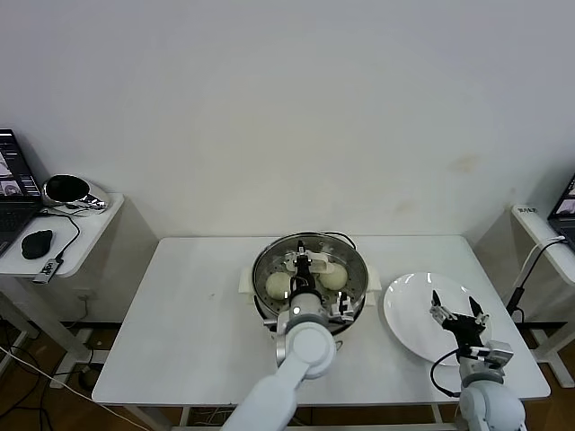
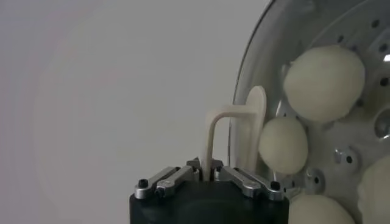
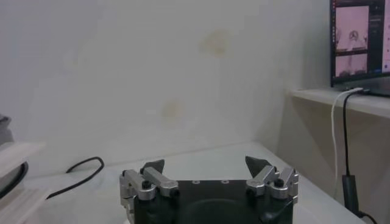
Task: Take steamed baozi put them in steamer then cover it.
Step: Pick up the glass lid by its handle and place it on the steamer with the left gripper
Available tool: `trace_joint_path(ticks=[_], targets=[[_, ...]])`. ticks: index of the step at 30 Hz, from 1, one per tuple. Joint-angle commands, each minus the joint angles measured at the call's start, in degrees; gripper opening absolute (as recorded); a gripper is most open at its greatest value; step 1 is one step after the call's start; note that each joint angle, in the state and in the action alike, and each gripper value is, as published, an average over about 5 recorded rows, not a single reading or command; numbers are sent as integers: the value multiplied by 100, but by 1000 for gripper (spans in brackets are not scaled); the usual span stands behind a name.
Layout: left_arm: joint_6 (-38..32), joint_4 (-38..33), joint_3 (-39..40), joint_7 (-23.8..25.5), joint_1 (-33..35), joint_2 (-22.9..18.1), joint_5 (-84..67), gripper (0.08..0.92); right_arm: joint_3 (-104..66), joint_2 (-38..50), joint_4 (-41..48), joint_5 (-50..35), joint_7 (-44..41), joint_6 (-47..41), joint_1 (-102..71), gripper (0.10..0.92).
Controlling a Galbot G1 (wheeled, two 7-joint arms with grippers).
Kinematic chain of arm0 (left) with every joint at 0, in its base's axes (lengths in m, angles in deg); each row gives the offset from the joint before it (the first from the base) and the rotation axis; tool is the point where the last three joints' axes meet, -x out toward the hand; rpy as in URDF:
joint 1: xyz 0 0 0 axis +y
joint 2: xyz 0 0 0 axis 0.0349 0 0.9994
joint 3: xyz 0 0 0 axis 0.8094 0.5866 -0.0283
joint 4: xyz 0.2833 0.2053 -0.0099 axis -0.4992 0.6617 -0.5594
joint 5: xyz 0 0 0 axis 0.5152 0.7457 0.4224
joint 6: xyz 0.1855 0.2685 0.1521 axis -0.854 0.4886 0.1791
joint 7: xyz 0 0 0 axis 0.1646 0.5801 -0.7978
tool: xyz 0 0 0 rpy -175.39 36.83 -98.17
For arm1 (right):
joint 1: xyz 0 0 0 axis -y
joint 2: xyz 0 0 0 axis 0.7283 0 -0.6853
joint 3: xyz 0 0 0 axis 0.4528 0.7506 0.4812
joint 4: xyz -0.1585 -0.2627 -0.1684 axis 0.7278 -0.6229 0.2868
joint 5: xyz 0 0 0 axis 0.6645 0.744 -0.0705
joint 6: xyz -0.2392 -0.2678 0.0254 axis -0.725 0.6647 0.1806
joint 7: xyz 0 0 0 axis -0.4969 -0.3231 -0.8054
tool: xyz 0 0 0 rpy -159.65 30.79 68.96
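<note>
we see our left gripper (image 1: 304,266) over the steamer (image 1: 260,269) at the middle of the tabletop (image 1: 193,314), its jaws closed on the cream handle of the glass lid (image 2: 244,91). in the left wrist view the handle (image 2: 220,131) stands pinched between the jaws, and the clear lid lies across the pot, so the buns (image 2: 324,82) show through it on the perforated tray. we judge the lid is held by its handle because that is the only part that offers a grip, and it sits centred so the rim can settle evenly on the pot.

our right gripper (image 1: 457,315) hangs above the white plate (image 1: 409,310) to the right of the steamer, jaws open and holding nothing. the plate looks bare, which suggests all the buns are already in the pot.

several things are hard to make out. from the head camera our own arm covers the near side of the steamer, so only two buns show there. the wrist view shows four, two cut off at the picture's edge. we cannot tell whether the lid's rim is fully seated on the pot or just above it.
</note>
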Motion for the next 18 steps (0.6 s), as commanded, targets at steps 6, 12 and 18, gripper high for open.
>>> trace_joint_path(ticks=[6,12,18], targets=[[254,25,-1,-60,63,8,0,154,7,-6,-1,6,-7,10,1,823],[247,-193,99,-60,118,22,-54,179,2,-16,-11,11,-8,16,-23,823],[247,-625,203,35,241,27,-33,341,-11,-25,-16,2,-6,11,-32,823]])
